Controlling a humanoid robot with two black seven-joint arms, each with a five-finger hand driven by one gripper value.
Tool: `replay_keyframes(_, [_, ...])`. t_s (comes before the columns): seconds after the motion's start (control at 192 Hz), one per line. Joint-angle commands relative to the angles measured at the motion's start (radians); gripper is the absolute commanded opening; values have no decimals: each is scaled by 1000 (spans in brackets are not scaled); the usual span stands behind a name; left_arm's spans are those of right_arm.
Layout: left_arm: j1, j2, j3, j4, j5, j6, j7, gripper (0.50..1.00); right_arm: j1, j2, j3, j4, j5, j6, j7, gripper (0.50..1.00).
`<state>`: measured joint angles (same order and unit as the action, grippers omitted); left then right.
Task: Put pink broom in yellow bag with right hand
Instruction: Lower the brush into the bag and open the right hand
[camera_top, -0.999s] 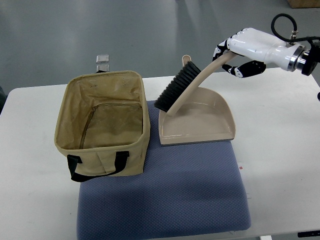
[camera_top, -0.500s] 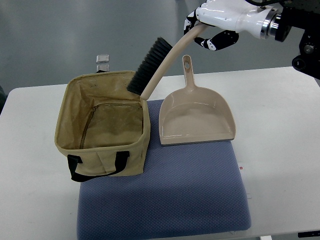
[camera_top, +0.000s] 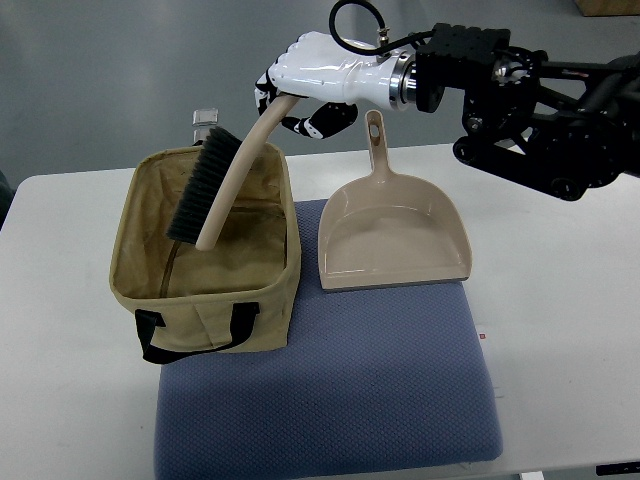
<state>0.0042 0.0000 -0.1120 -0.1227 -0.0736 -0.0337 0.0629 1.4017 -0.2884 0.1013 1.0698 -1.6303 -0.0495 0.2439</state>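
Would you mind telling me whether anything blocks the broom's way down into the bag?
Nothing visible does. The right hand holds the broom tilted with its bristle end over the open mouth of the bag; the dustpan sits apart to the right.

A counter (camera_top: 560, 300) carries a mat (camera_top: 330, 400) at its near middle. On the mat's far left part stands an open bag (camera_top: 205, 250), its two handle straps (camera_top: 195, 335) facing the near side. To the right of the bag, just beside it, a dustpan (camera_top: 392, 235) lies flat on the mat's far right part, its handle pointing away toward the counter's far edge. Above the bag's opening a broom (camera_top: 215, 190) hangs tilted, its brush end low over the bag's inside, its handle rising up and to the right into the right robot hand (camera_top: 305, 85). That hand sits behind the bag and left of the dustpan handle. A small clip (camera_top: 205, 122) lies behind the bag.
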Motion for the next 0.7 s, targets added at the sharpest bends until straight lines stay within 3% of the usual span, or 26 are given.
replay_keyframes(0.0, [0,0,0,0,0,0,0,1000,-20,32,0,-8,-2,-1,0,500])
replay_keyframes(0.193, [0,0,0,0,0,0,0,1000,-41,48,6,-24,1,-3,0,500])
replay_keyframes(0.229, [0,0,0,0,0,0,0,1000,-46,48,14,-24,10,-4,3,627])
replay_keyframes(0.239, [0,0,0,0,0,0,0,1000,-46,48,14,-24,10,-4,3,627])
replay_keyframes(0.255, [0,0,0,0,0,0,0,1000,-47,48,14,-24,17,-3,5,698])
replay_keyframes(0.276, [0,0,0,0,0,0,0,1000,-47,48,15,-24,18,-4,6,743])
replay_keyframes(0.406, [0,0,0,0,0,0,0,1000,-50,41,17,-24,33,-3,9,825])
replay_keyframes(0.5, [0,0,0,0,0,0,0,1000,-52,35,26,-24,72,-3,9,856])
replay_keyframes(0.692, [0,0,0,0,0,0,0,1000,-76,5,86,-24,102,0,9,856])
